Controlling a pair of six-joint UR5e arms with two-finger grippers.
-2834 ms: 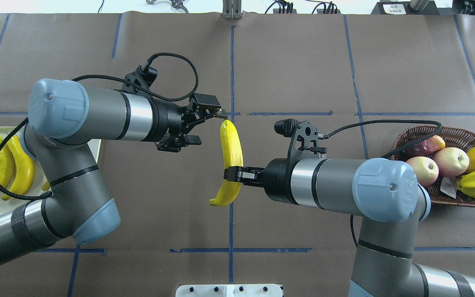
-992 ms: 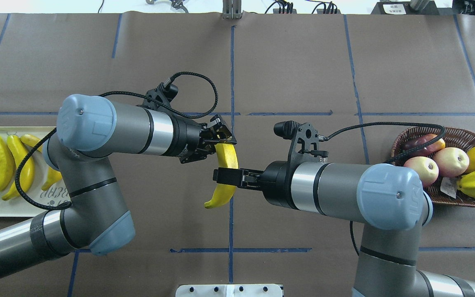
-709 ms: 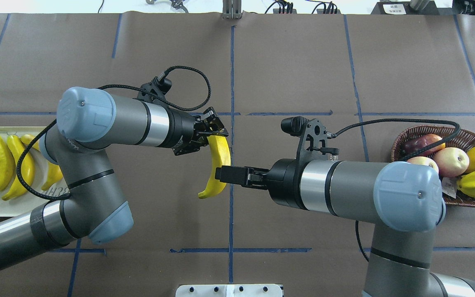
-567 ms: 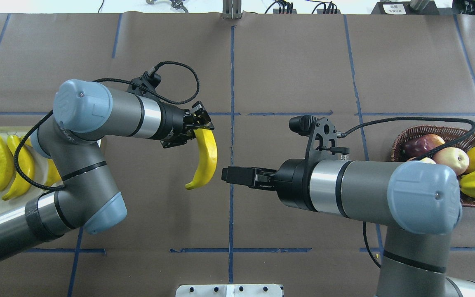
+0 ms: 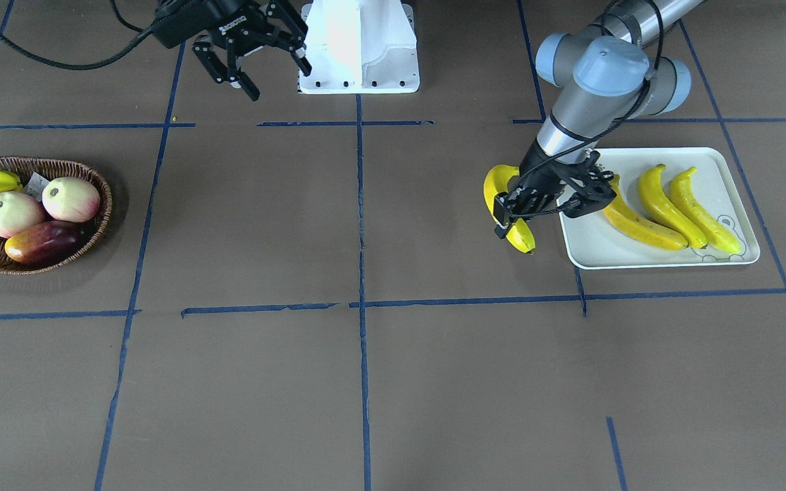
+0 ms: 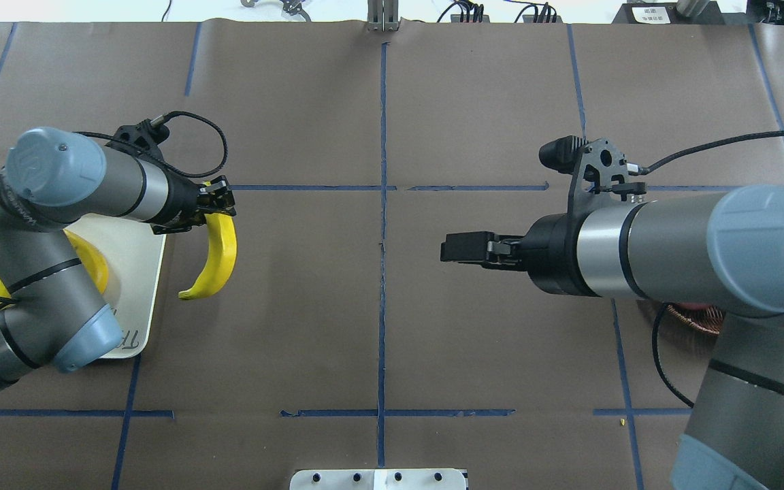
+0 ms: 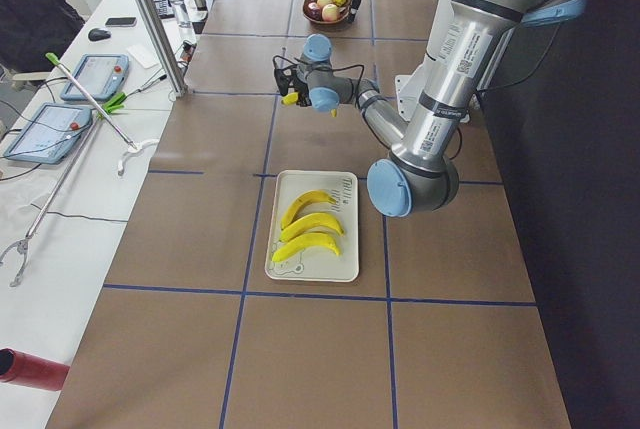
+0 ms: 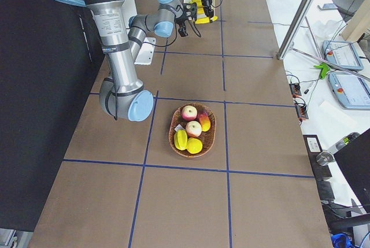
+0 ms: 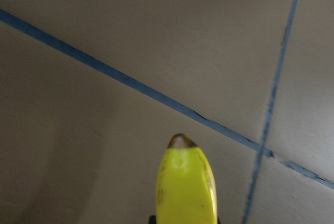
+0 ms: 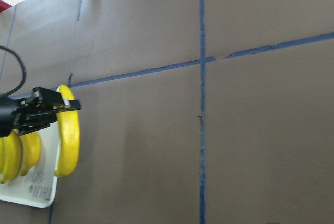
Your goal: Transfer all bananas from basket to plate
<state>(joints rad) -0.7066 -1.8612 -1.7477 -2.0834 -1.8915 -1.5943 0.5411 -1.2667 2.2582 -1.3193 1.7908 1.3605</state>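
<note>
Three bananas (image 5: 666,210) lie on the plate (image 5: 598,249).

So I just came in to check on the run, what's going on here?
The left gripper is shut on a banana, holding it just beside the plate, not yet over it. Three bananas already lie on the plate. The right gripper is open and empty, up near the robot's base. The basket holds only other fruit, no banana that I can see.
</note>
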